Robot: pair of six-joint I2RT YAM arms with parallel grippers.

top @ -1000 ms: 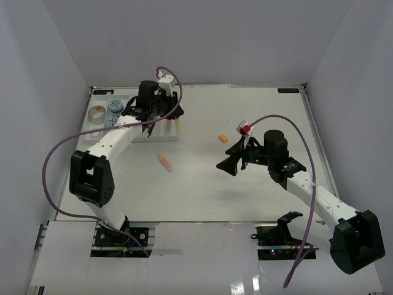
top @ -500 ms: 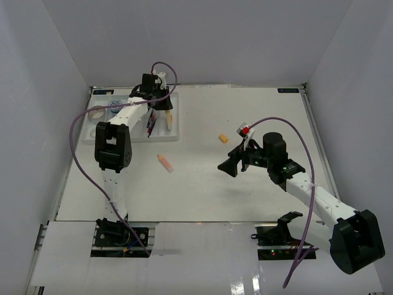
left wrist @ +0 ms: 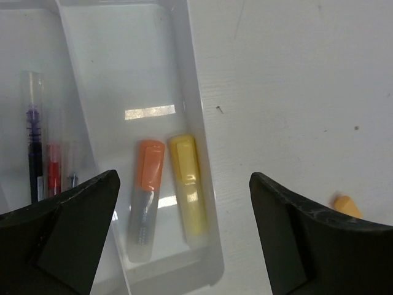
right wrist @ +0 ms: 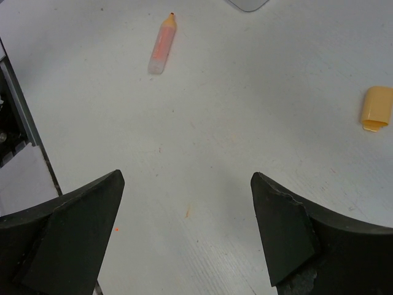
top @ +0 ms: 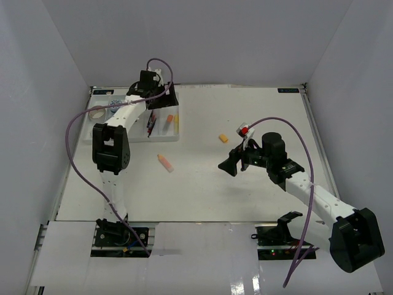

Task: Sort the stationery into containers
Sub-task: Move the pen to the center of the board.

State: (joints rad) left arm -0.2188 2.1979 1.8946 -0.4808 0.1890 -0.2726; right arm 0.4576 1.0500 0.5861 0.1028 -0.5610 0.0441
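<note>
The left fingers (left wrist: 61, 239) are spread wide over the white tray (left wrist: 198, 123), and nothing is held between them. In the left wrist view two markers lie side by side in the tray's rightmost compartment, low in the frame: an orange marker (left wrist: 147, 190) and a yellow marker (left wrist: 187, 193). Whether they touch cannot be told. In the compartment to their left, a dark pen (left wrist: 32, 147) and a red pen (left wrist: 54, 175) lie lengthwise near the left edge of the frame.

In the top view the tray is placed at the upper left of the worktop (top: 202, 203), and a tape roll (top: 96, 113) is seen at the tray's left end. Whether the roll lies inside a compartment cannot be told.

Two items are left outside the tray. A loose orange marker (top: 164, 161) lies on the worktop just below the tray, and a small yellow piece (top: 223, 138) lies near the centre of the frame, well apart from the tray.

The right fingers (right wrist: 67, 246) are also opened wide and nothing is gripped. They are held above bare worktop right of centre in the top view. In the right wrist view the loose orange marker appears at the upper left and the small yellow piece at the right edge, neither of them between the fingers.
</note>
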